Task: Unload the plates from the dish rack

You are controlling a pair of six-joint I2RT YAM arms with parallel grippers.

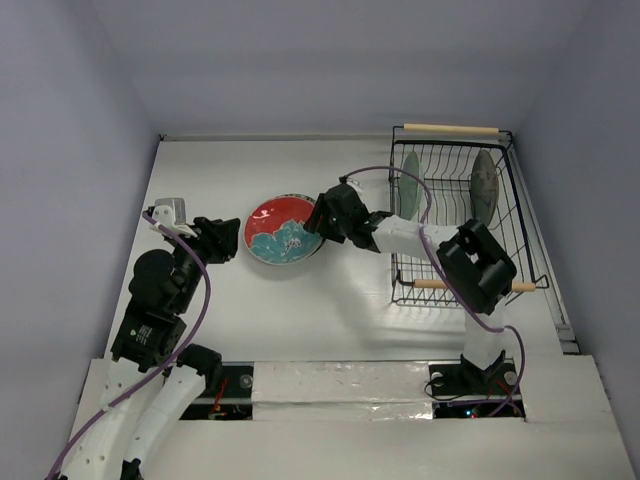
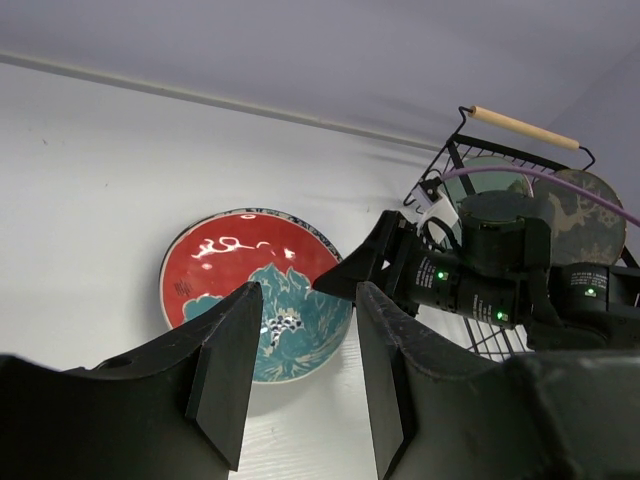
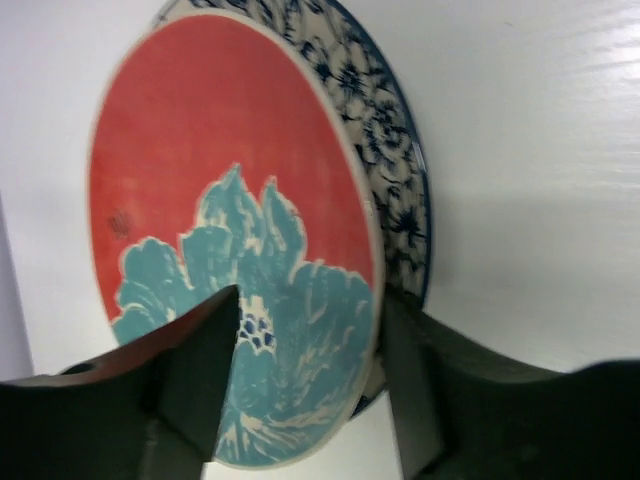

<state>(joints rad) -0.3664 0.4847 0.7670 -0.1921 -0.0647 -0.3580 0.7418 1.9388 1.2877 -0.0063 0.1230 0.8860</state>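
Release of a plate onto the stack, seen from 3 views. The red plate [image 1: 283, 230] is laid flat, face up, on the blue-patterned plate [image 3: 395, 150], which shows as a crescent beyond its far rim; both are carried by the table [image 1: 330, 320], left of centre and well apart from the dish rack [image 1: 520, 215]. Whether a 3rd plate lies beneath cannot be told.

The right gripper [image 3: 310, 310] is held at the red plate's right edge with its fingers parted, 1 on each side of the rim and not clamped on it. The left gripper [image 2: 307, 292] is held near the plate's opposite side, its fingers apart with nothing between them.

The step is judged to be the letting-go; it is best finished by drawing the right gripper straight back along its own axis, level with the table, so that neither finger catches the rim and the stack is not dragged; lifting is best deferred until the rim is cleared.

In the dish rack 2 plates are stood upright in separate slots: a pale green plate [image 1: 410, 180] on the left, a darker mottled plate [image 1: 484, 182] on the right; the slots between them hold nothing.
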